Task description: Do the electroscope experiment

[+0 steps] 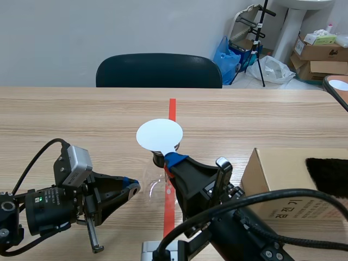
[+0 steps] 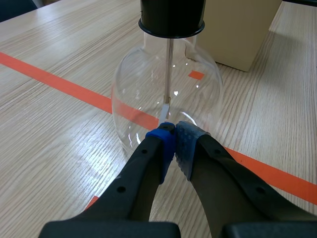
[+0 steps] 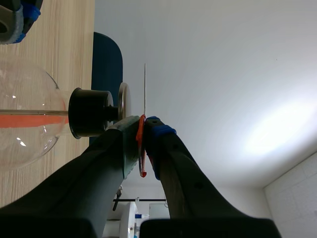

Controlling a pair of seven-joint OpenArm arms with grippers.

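Observation:
A glass electroscope flask (image 2: 148,89) stands on the orange-red tape line, with a black stopper (image 2: 172,17) and a thin rod (image 2: 170,59) down to foil leaves inside. My left gripper (image 2: 173,133) is shut on nothing, its tips right at the flask's (image 1: 155,187) near wall. My right gripper (image 3: 143,123) is shut on the red handle (image 3: 142,158) of a thin white disc (image 1: 159,135). The disc (image 3: 145,84) hangs just above the electroscope's metal top plate (image 3: 123,99) and stopper (image 3: 89,113). In the scene view the left gripper (image 1: 132,187) is low left, the right gripper (image 1: 174,160) at the middle.
A cardboard box (image 1: 283,179) stands on the table at the right, with a black furry cloth (image 1: 329,174) on top. The same box (image 2: 237,29) shows behind the flask. A dark chair (image 1: 159,70) stands across the table.

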